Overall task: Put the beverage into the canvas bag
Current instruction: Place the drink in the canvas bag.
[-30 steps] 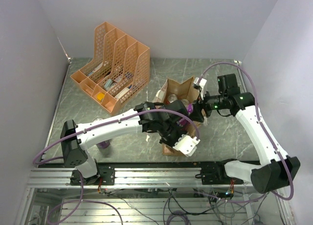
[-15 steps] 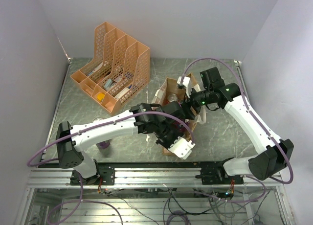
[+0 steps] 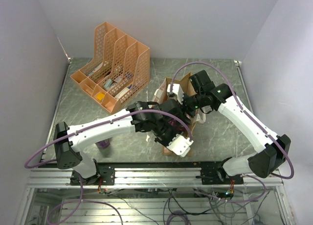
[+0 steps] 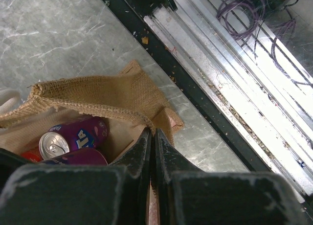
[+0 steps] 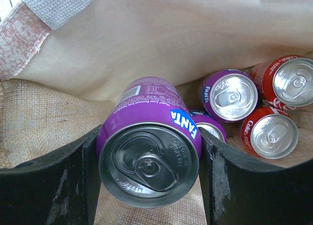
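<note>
Tabletop (image 3: 217, 133); right pincer (image 5: 149, 178), can (image 5: 146, 107), over bag (image 5: 122, 49)

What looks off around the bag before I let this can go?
Nothing is spilled or dented. Only the bag looks askew: its near rim is folded over and creased where the left hand pinches it. The can in the right hand hangs over the opening, above other cans standing upright inside.
</note>
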`<state>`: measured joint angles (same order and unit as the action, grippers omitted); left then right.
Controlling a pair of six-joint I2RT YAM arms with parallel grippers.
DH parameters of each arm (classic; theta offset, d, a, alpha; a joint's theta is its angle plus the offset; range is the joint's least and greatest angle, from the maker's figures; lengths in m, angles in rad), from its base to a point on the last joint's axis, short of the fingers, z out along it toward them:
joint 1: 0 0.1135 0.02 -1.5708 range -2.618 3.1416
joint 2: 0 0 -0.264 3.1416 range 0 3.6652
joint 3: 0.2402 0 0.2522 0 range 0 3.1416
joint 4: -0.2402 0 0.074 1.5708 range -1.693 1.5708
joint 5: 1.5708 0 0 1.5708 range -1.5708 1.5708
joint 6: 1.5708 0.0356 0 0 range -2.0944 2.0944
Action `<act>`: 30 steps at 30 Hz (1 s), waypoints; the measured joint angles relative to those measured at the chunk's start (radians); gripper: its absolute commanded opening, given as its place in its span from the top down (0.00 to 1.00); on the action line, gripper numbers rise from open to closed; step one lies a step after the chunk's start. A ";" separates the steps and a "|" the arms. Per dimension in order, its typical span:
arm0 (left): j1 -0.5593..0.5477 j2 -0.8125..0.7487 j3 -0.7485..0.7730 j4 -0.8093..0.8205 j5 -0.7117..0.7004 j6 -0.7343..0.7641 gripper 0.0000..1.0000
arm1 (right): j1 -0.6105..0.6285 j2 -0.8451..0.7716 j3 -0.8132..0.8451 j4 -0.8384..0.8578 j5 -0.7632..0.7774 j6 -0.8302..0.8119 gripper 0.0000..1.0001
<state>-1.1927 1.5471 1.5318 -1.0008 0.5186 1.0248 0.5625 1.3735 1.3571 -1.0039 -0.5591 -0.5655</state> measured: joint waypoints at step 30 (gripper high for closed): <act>0.051 -0.025 -0.027 0.013 0.051 -0.027 0.89 | 0.126 -0.001 -0.315 0.291 0.186 -0.106 0.96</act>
<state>-1.1412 1.5219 1.5043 -0.9874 0.5694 0.9981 0.6888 1.3724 1.0416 -0.7128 -0.3729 -0.6712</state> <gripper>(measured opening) 0.111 0.653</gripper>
